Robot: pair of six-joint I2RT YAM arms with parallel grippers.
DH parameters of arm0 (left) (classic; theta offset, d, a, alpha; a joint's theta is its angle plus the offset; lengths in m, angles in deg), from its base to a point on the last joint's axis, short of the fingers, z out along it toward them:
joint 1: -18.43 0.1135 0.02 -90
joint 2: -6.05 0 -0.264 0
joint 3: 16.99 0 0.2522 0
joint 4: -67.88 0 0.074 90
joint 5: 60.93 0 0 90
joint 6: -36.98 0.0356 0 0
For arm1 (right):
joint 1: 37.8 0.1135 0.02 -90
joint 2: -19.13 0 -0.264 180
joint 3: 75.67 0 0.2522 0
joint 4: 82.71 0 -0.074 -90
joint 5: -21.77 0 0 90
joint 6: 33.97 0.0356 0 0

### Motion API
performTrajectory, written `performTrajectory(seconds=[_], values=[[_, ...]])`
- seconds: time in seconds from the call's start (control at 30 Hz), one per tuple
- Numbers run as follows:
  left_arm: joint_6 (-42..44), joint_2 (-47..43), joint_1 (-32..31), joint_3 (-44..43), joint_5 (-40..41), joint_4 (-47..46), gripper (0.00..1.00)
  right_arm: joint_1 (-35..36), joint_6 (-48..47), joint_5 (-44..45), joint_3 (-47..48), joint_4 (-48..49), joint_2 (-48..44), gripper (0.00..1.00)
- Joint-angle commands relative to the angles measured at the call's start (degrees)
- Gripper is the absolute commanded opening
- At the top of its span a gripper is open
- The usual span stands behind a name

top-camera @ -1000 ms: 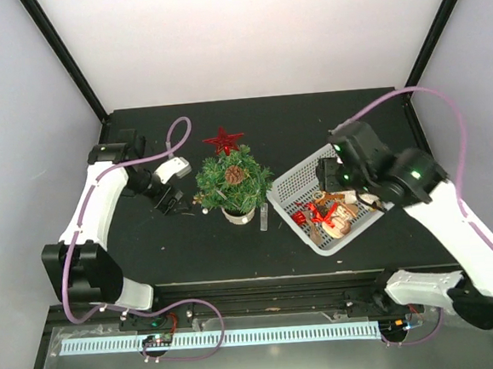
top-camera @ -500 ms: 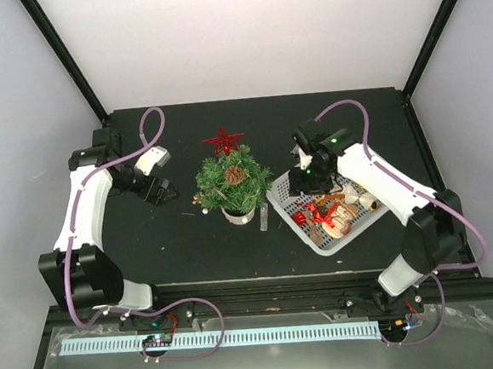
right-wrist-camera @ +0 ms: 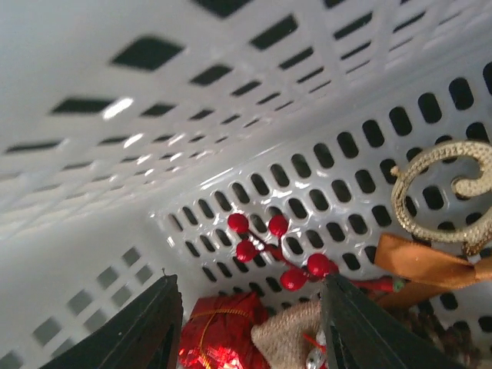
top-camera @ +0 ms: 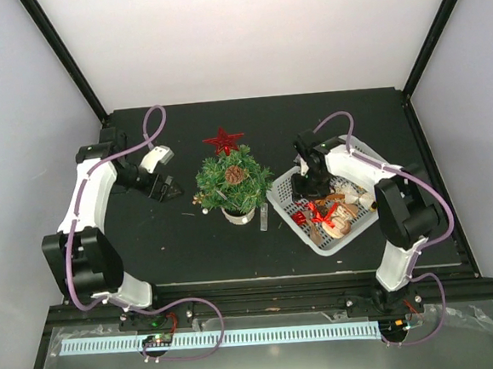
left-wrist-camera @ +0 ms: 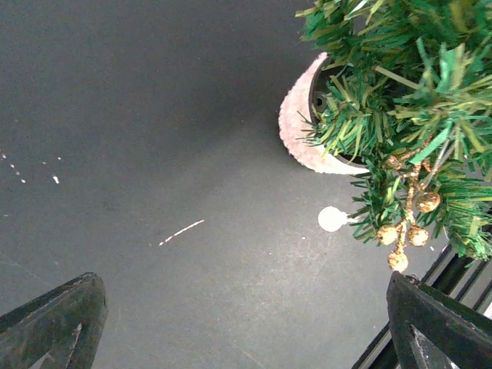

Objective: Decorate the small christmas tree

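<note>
The small christmas tree stands mid-table on its whitish base, with a pinecone near its top and a gold berry sprig on its left side. My left gripper hovers open just left of the tree, nothing between its fingers. My right gripper reaches down into the white basket. Its jaws stand apart over a red wrapped gift and a burlap ornament, gripping neither. A red berry sprig lies just beyond them.
A red glitter star sits on top of the tree. A small clear strip lies between tree and basket. A gold curl ornament and an orange ribbon also lie in the basket.
My right arm has swung left and dropped into the basket's near-left corner, its jaws narrowing a little. My left gripper has drawn slightly back from the tree and opened fully.
</note>
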Motion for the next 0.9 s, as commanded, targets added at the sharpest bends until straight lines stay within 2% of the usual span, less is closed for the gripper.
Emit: performTrajectory(seconds=[0.0,0.37,0.7,0.87], values=[[-0.9,2.2,0.2,-2.4,-2.9,0.3,0.99,-0.3,-0.5,3.4,0.4,3.5,1.4,0.52],[-0.7,6.6,0.1,-6.7,-4.8,2.9,0.99,-0.3,-1.0,3.8,-2.5,5.4,3.2,0.52],[-2.4,8.6,-0.3,-8.9,-6.7,2.4,0.99,-0.2,-0.3,5.2,-12.3,12.4,-4.8,0.52],[-2.7,8.6,-0.6,-8.8,-7.1,2.3,0.99,-0.2,0.2,5.1,-13.6,13.9,-4.8,0.52]])
